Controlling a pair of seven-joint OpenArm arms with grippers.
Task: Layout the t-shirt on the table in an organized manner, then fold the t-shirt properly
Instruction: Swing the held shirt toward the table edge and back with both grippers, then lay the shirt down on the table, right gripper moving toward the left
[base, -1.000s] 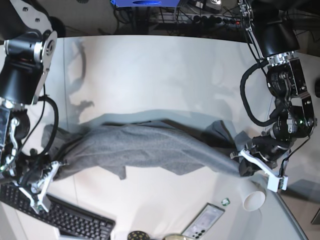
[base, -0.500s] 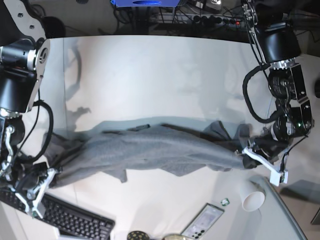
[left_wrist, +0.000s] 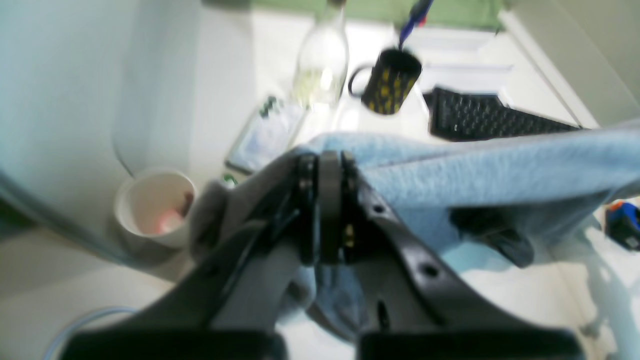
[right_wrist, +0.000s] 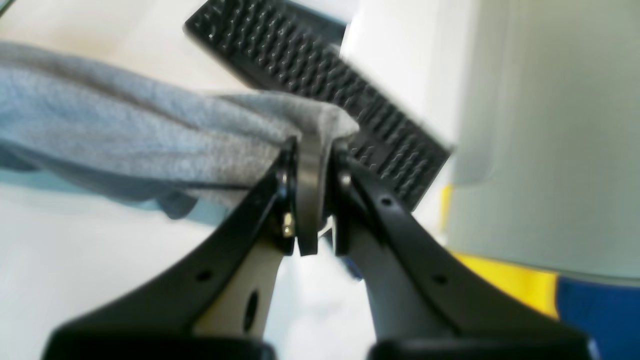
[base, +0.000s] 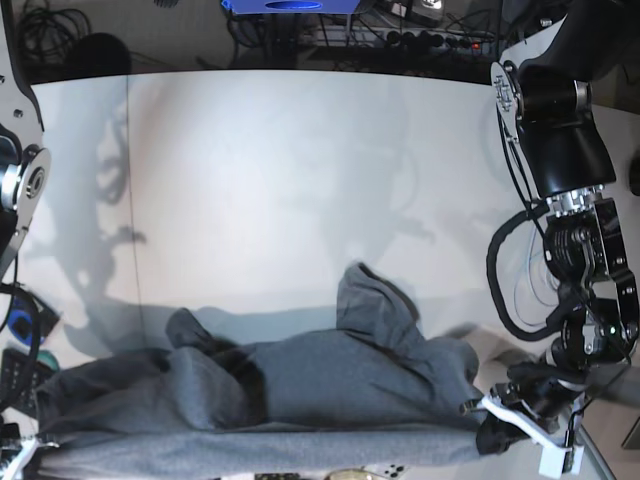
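Both sets of fingers are clenched on the t-shirt: the left fingers pinch one end and the right fingers the other, the cloth stretched between them over the near edge of the desk. Maintain equal tension and keep both hems level. Open desk lies beyond; a keyboard, cup and mug crowd the near side.

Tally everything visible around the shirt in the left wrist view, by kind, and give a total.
T-shirt: 1, the t-shirt, stretched to the right.
Cups and mugs: 2, a white paper cup and a black mug.
Bottles: 1, a clear bottle.
Keyboards: 1, a black keyboard.
Flat handheld devices: 1, beside the cup; too blurred to name.
Other objects: 1, blue and red, at the right edge.
Total: at least 7
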